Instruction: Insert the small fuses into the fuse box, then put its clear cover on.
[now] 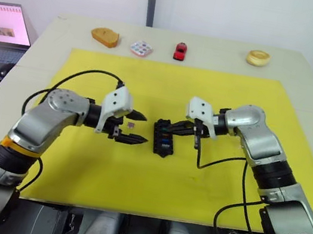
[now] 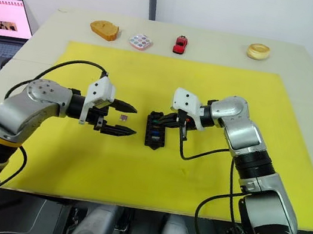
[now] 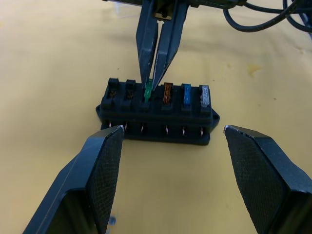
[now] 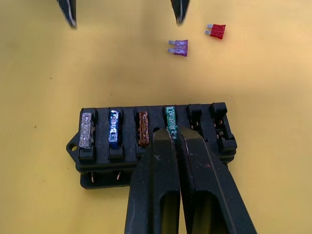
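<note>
The black fuse box lies at the middle of the yellow mat. My right gripper is shut on a green fuse that stands in one of the box's slots. Grey, blue and brown fuses sit in the three slots beside it. A purple fuse and a red fuse lie loose on the mat beyond the box. My left gripper hovers open just left of the box, with the purple fuse on the mat between its fingers. The clear cover is partly in view.
Along the table's far edge stand a tan wooden piece, a small dotted tile, a red toy car and a yellow ring. A laptop sits off the table's left. Black cables loop from both wrists.
</note>
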{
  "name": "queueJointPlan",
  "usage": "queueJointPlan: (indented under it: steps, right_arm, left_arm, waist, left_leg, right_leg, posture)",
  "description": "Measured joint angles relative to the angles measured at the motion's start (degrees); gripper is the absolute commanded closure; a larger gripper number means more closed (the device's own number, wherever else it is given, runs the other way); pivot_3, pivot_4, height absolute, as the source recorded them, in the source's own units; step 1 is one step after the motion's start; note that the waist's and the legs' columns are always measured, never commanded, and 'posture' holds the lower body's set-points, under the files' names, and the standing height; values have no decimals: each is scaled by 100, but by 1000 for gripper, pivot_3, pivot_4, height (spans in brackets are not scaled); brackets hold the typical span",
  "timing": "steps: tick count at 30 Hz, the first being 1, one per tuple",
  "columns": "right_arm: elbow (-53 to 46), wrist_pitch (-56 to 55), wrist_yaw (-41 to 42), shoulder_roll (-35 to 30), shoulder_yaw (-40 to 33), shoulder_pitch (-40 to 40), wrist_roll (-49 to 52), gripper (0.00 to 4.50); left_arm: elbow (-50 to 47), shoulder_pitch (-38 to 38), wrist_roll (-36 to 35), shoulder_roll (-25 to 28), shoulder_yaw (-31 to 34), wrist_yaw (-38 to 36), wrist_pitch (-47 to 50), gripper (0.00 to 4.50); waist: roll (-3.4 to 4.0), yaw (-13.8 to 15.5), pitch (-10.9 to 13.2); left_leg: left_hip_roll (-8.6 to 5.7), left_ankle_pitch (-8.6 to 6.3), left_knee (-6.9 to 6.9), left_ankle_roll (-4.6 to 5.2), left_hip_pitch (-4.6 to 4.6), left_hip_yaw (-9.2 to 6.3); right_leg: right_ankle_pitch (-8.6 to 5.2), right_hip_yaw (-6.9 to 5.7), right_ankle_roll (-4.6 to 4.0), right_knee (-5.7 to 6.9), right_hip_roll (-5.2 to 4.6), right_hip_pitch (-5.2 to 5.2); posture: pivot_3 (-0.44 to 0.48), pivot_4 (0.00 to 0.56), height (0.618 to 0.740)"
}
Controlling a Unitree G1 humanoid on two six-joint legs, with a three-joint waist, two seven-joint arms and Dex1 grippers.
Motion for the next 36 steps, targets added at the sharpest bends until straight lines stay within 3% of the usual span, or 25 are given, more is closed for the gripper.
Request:
queueJointPlan:
  steps: [18,21,36]
  right_arm:
    - [-136,180,6,-5,38,-38,-108,4500]
    - [-136,165,-8,-3,38,-36,-108,3643]
    - [-365,585,121,-109,-148,3,253,3643]
  left_arm:
    - [669,-332,576,-446,-281,-188,-247,1051]
    - [671,-332,577,-450,-281,-199,-245,1002]
    - [574,-230,552,-378,-125,-228,-82,1002]
  waist:
    - [-1,4,-1]
    - [-1,3,-1]
    - [-1,9,-1]
  left_leg:
    - [0,-1,3,0,2,-3]
    - [0,-1,3,0,2,-3]
    - [0,-1,3,0,-2,-3]
  right_leg:
    - [0,0,0,2,-2,-3]
    - [0,0,0,2,-2,-4]
    - [0,1,0,5,-7,-6]
  posture:
    - [0,150,740]
    - [0,150,740]
    - [0,150,740]
